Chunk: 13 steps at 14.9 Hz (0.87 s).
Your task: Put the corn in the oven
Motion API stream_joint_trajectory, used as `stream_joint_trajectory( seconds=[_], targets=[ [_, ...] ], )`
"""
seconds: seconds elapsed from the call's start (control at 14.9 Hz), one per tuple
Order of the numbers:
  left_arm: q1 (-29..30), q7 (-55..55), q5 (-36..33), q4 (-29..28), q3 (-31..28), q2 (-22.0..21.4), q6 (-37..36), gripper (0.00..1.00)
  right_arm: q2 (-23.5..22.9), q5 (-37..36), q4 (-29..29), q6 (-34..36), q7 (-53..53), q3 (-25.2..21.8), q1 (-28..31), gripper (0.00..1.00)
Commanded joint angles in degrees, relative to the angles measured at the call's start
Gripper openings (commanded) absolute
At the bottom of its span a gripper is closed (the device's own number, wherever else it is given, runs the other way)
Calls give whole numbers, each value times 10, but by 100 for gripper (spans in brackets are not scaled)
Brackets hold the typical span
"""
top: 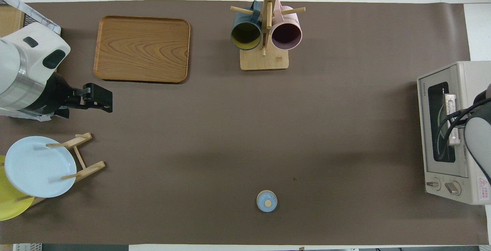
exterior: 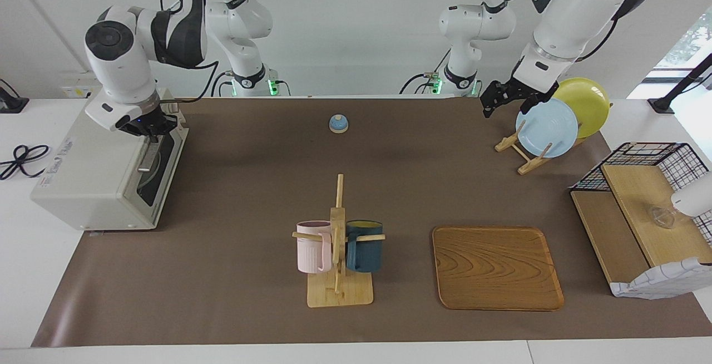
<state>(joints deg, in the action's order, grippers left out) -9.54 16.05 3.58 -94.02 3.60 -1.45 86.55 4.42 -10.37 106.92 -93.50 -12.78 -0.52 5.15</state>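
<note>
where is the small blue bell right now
The small blue bell sits alone on the brown mat midway between the two arm bases, nearer to the robots than the mug rack; in the overhead view it lies low, near the middle.

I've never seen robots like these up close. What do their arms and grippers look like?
Both arms are glossy white, built of rounded segments with dark grey round caps and black bands at the joints. Black cables run along them, and green lights glow at the bases. The left gripper is black and angular, with two fingers. The right gripper is black too, below a white wrist.
</note>
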Motion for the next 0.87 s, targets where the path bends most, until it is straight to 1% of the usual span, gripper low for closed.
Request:
stream_joint_trajectory(
  seconds=[0.0, 0.07, 0.13, 0.2, 0.27, 0.34, 0.4, 0.47, 0.67, 0.81],
  targets=[
    [0, 1, 6, -8, 0, -11, 0, 100, -3, 65, -65, 59, -6, 2, 5, 12],
    [0, 1, 6, -8, 0, -11, 0, 100, -6, 67, -84, 73, -5, 3, 4, 13],
    [0, 1, 6, -7, 0, -11, 0, 100, -15, 74, -107, 83, -5, 3, 4, 19],
    [0, 1, 6, -8, 0, -11, 0, 100, -27, 90, -137, 100, -4, 4, 4, 28],
    [0, 1, 6, -8, 0, -11, 0, 100, -32, 100, -145, 109, -4, 3, 4, 40],
    [0, 1, 6, -7, 0, -11, -1, 100, -31, 101, -143, 108, -4, 4, 3, 58],
    [0, 0, 6, -8, 0, -11, -1, 100, -30, 101, -139, 104, -3, 4, 3, 81],
    [0, 1, 6, -8, 0, -11, -1, 100, -29, 102, -138, 102, -3, 3, 3, 100],
    [0, 0, 6, -8, 0, -11, -1, 100, -28, 101, -140, 101, 20, 4, 3, 100],
    [0, 0, 6, -8, 0, -11, -1, 100, -27, 100, -145, 101, 42, 15, 0, 100]
  ],
)
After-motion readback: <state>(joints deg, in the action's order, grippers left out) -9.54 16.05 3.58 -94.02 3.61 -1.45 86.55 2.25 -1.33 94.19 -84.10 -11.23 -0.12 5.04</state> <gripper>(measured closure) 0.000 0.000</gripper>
